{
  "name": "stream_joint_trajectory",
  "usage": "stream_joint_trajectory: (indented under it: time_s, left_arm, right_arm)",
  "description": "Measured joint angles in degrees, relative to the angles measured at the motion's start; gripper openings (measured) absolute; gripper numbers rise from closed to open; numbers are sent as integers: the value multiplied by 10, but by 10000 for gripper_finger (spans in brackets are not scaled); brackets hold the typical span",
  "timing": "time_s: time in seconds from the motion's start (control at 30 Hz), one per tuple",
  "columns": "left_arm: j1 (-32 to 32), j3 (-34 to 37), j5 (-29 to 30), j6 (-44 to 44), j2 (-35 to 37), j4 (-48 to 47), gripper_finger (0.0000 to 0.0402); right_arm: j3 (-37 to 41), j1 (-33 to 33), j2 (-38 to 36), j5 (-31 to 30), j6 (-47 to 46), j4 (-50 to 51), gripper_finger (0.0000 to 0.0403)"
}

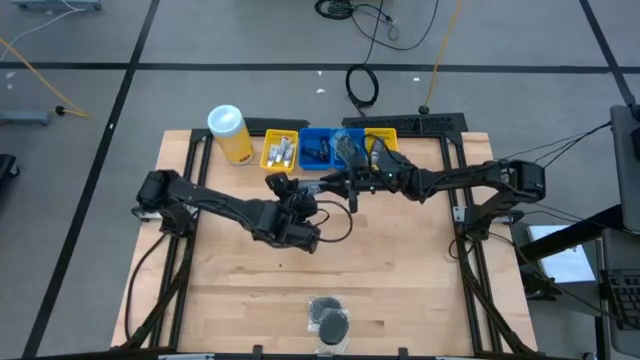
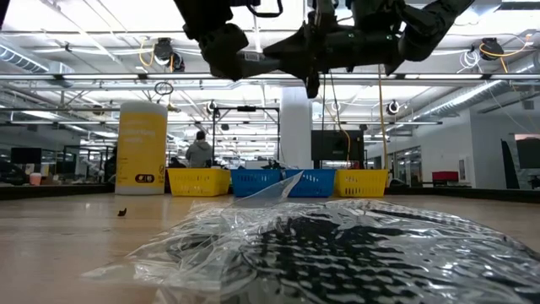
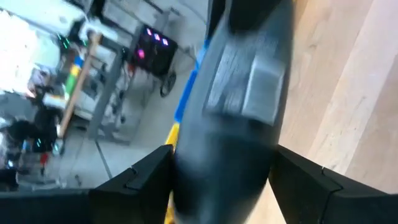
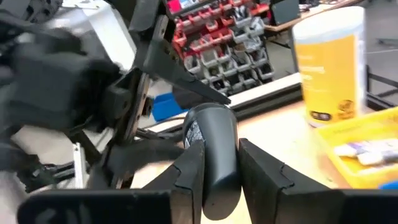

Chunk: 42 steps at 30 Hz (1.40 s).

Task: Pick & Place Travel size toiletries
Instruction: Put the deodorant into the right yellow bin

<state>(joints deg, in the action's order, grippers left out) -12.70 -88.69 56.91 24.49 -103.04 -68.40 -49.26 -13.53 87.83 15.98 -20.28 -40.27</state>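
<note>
A dark grey oval bottle (image 4: 214, 155) hangs in the air above the wooden table (image 1: 400, 280), not far in from its far edge, with both arms meeting on it. The right gripper (image 4: 217, 163) pinches the bottle between its two fingers (image 4: 261, 168), and in the left wrist view the same bottle fills the gap of the left gripper (image 3: 217, 168), whose fingers (image 3: 140, 177) stand wide on either side of it; whether they actually touch it cannot be told. Along the far edge runs a row of bins: a yellow bin (image 1: 280, 150) with small white tubes (image 1: 283, 152), two blue bins (image 1: 320, 148) and another yellow bin (image 1: 385, 140) partly under the right arm. A tall yellow canister (image 1: 230, 133) with a white lid stands beside them toward the far left corner. At the near edge black round puffs (image 1: 328, 318) lie in crinkled clear plastic (image 2: 321, 245), which fills the foreground of the low view. Beyond the table lie grey floor, cables, shelving and a person (image 2: 200, 150) far off.
</note>
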Motion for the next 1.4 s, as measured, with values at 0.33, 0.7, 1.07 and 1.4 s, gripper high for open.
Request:
stream_joint_trajectory:
  time_s: [0.33, 0.7, 1.07, 1.4]
  left_arm:
    - [22, 1, -75, 50, 2, -43, 276]
    - [14, 1, -71, 61, 2, -23, 285]
    - [14, 1, -74, 59, 2, 30, 285]
    - [16, 1, -75, 60, 1, 69, 285]
  right_arm:
    - [32, -18, -69, -23, 21, 59, 69]
    - [119, -102, -164, -87, 24, 113, 66]
    - [132, -174, -180, -166, 58, 174, 63]
    - [132, -225, -180, -241, 81, 227, 54]
